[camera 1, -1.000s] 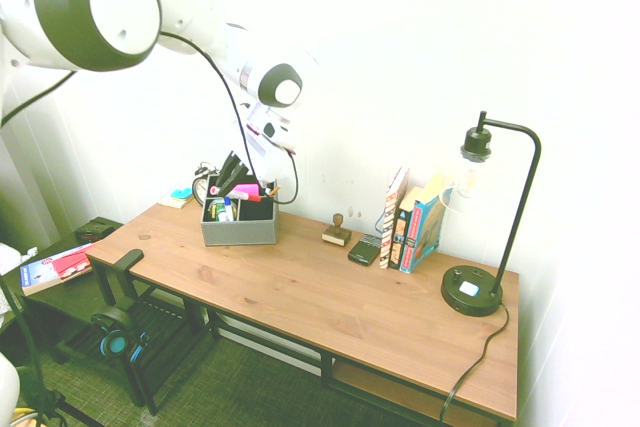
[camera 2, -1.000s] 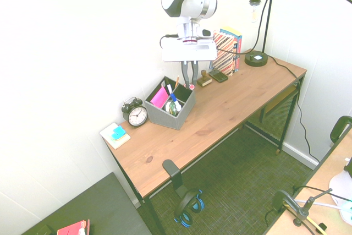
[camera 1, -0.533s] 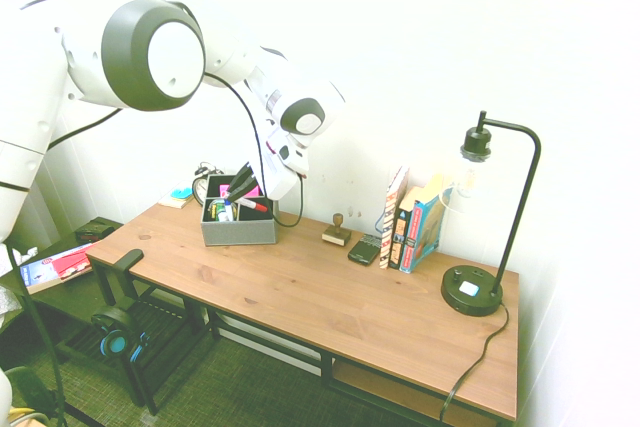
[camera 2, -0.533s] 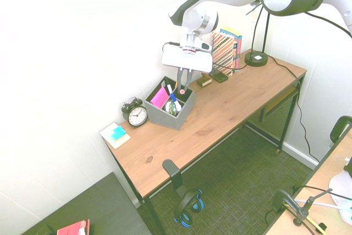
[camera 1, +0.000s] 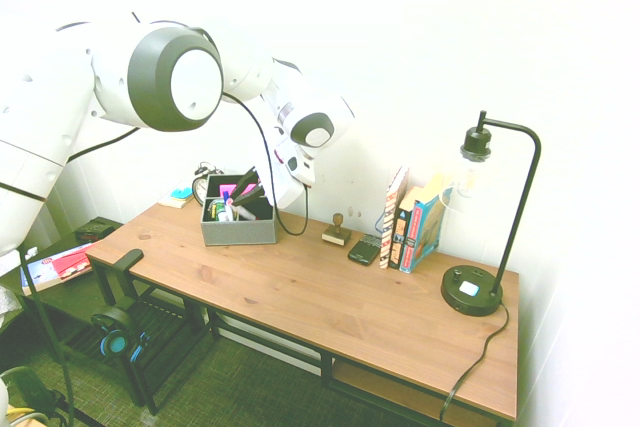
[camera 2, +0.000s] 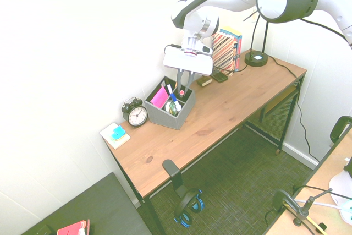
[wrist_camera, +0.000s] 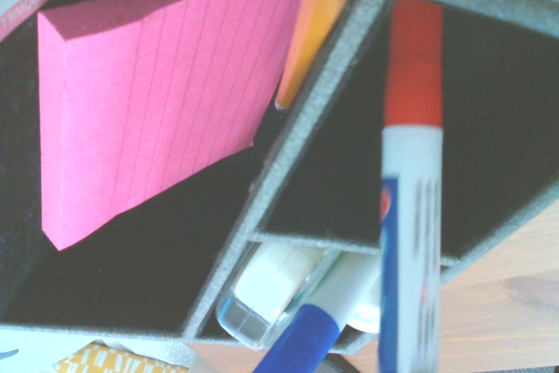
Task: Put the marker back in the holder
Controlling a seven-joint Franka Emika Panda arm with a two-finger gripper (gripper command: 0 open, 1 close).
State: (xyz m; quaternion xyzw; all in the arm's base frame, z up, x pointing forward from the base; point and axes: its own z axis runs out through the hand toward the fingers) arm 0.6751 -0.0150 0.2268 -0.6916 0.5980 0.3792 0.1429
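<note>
One marker [wrist_camera: 412, 172] is gripped by the pincer [camera 2: 182, 90], its red end over the holder [camera 2: 164, 119], where a pink pad [wrist_camera: 166, 102], pencil [wrist_camera: 316, 28] and blue-ended pen [wrist_camera: 323, 316] sit

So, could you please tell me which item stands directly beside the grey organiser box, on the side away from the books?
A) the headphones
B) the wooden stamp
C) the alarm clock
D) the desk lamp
C: the black alarm clock stands on the desk next to the grey organiser box, while the books are off on the box's other side.
</note>
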